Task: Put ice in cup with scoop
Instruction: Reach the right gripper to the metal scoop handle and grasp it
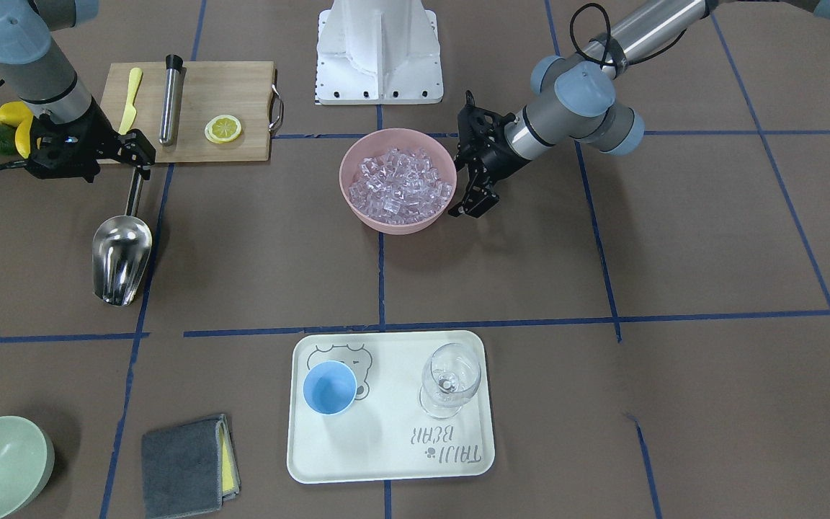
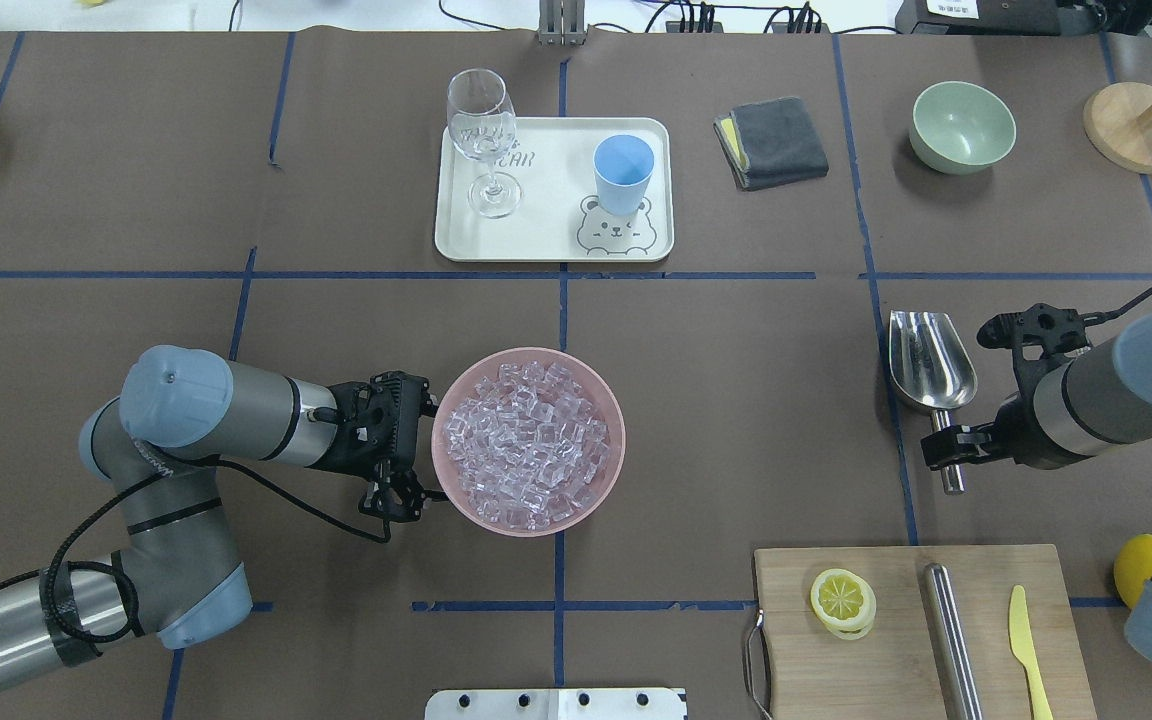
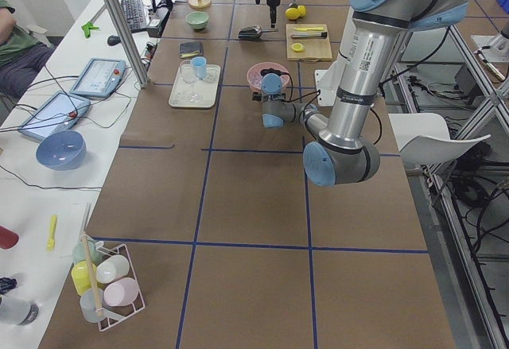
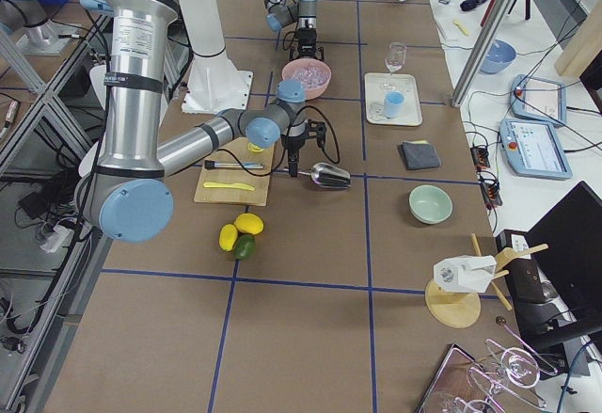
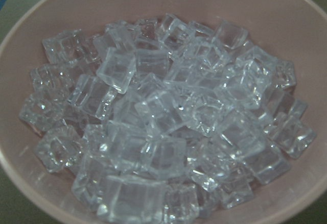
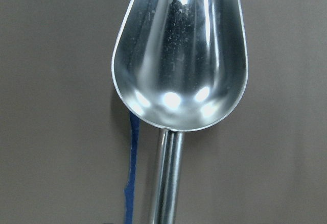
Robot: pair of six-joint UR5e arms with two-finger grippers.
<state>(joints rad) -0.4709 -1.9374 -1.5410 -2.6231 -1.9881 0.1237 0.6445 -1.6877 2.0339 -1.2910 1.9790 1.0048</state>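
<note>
left hand [image 2: 418, 445] spread wide, empty, beside pink bowl [image 2: 526, 352]: brace rim | ice [image 2: 526, 445] heaped in bowl | cup [image 2: 623, 172] upright on tray [image 2: 546, 240], beyond | scoop [image 2: 926, 365] trough-up at bench's right, right hand [image 2: 948, 445] starting to close on handle: lift level, dig shallow, trough first

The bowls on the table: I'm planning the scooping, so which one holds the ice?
The pink bowl near the table's middle, heaped with clear ice cubes. The pale green bowl toward the robot's far right is empty.
</note>
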